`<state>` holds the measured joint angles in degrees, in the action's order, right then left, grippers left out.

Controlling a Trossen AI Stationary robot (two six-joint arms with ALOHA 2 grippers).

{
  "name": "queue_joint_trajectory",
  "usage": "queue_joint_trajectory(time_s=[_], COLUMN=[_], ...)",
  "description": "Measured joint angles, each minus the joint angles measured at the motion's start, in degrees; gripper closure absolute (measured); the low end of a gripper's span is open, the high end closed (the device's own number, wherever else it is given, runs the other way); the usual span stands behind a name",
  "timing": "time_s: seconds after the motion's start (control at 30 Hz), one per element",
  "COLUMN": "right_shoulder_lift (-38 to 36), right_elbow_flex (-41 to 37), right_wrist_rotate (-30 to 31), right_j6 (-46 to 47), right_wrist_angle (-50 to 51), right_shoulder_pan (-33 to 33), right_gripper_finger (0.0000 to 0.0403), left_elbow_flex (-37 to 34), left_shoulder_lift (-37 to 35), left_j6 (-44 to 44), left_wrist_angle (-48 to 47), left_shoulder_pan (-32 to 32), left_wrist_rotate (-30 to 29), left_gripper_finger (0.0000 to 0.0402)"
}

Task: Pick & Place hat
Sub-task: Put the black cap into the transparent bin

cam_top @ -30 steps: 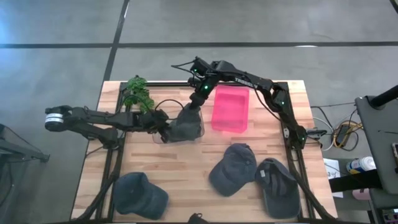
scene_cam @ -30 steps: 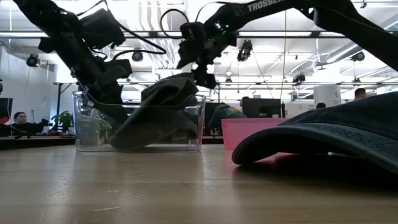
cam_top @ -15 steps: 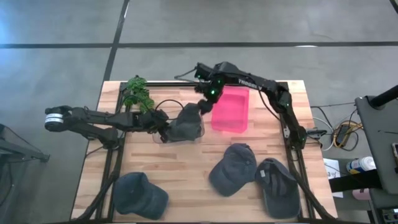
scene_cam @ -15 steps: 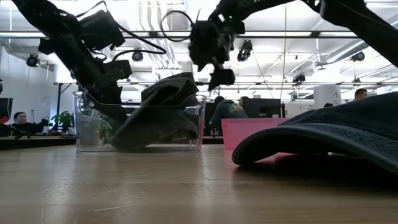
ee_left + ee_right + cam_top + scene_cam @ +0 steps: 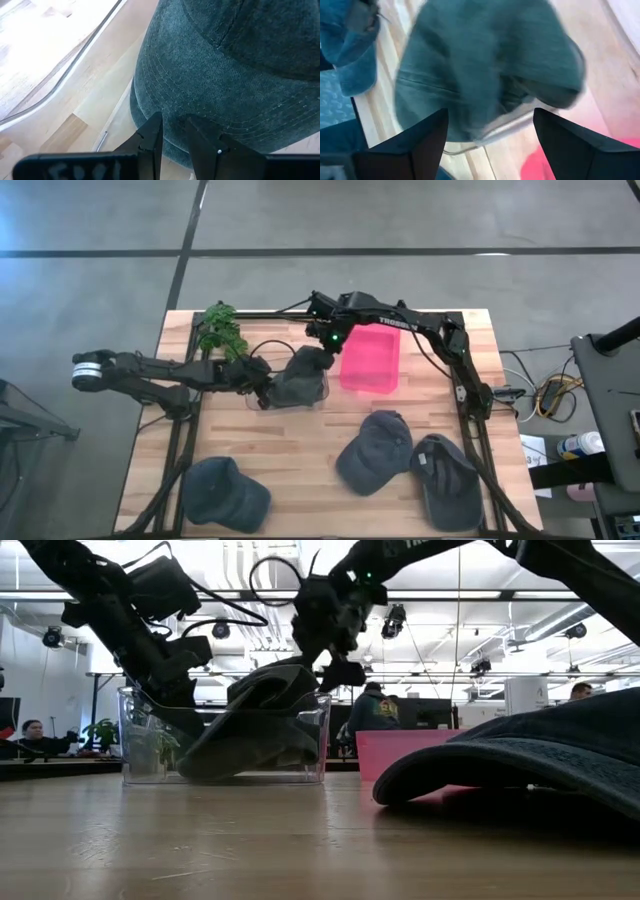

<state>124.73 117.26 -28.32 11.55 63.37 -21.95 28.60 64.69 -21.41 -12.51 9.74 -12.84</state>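
Observation:
A dark grey-blue hat (image 5: 295,378) sits crumpled in a clear bin (image 5: 130,740) at the table's middle, and its top rises above the bin's rim (image 5: 265,680). My left gripper (image 5: 262,392) reaches in from the table's left and is shut on the hat (image 5: 225,75). My right gripper (image 5: 322,348) hangs open just above the hat's far right side (image 5: 485,65) with nothing between its fingers (image 5: 330,655). My left gripper pinches the edge of the hat's stitched brim (image 5: 172,125) between its two fingers. The fingers slant down from the table's left. The hat lies in the clear bin, slumped against its walls.
A pink bin (image 5: 370,355) stands right of the clear one. A green plant (image 5: 222,330) lies at the far left. Three more dark hats lie near the front edge: one left (image 5: 225,492), two right (image 5: 375,450), (image 5: 448,478). One of them fills the low view's right (image 5: 530,755).
My right gripper has come off the top of the hat, swung a little toward the pink bin, turned, and come back over the hat. The hat stays slumped in the clear bin.

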Motion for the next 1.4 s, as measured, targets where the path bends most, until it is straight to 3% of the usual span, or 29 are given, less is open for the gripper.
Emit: queue_joint_trajectory(time_s=[0.17, 0.33, 0.5, 0.7, 0.83, 1.03, 1.2, 1.4], right_shoulder_lift=[0.02, 0.04, 0.04, 0.04, 0.04, 0.04, 0.04, -0.32], right_elbow_flex=[-2.3, -3.74, -3.01, -3.09, -3.15, -3.16, -3.72, -4.18], right_wrist_rotate=[-4.73, -9.28, -13.61, -16.83, -16.94, -20.68, -22.73, -25.7], right_j6=[1.85, 6.55, 8.09, 9.6, 14.46, 21.77, 21.31, 18.16], right_wrist_angle=[-1.89, -8.49, -9.54, -11.02, -19.23, -27.68, -22.64, -18.01], right_shoulder_pan=[-0.03, 1.24, 1.46, 1.48, 1.39, 0.85, 0.82, 0.85], right_gripper_finger=[0.0115, 0.0147, 0.0213, 0.0319, 0.0382, 0.0385, 0.0366, 0.0309], left_elbow_flex=[0.0, 0.0, 0.0, -0.55, -0.63, -0.72, -0.72, -0.42], left_shoulder_lift=[0.0, 0.0, 0.0, -0.04, -0.07, -0.07, -0.07, -0.04], left_j6=[0.25, 0.9, 0.9, 0.95, 0.96, 0.92, 0.97, 2.65], left_wrist_angle=[0.02, 0.04, 0.04, 0.68, 0.74, 1.22, 1.31, 0.65], left_shoulder_pan=[0.0, 0.0, 0.0, 0.0, -0.02, 0.0, 0.0, 0.0], left_wrist_rotate=[0.11, 0.11, 0.11, 0.04, -0.01, -0.09, -0.13, -0.15], left_gripper_finger=[0.0323, 0.0323, 0.0323, 0.0323, 0.0323, 0.0323, 0.0323, 0.0323])
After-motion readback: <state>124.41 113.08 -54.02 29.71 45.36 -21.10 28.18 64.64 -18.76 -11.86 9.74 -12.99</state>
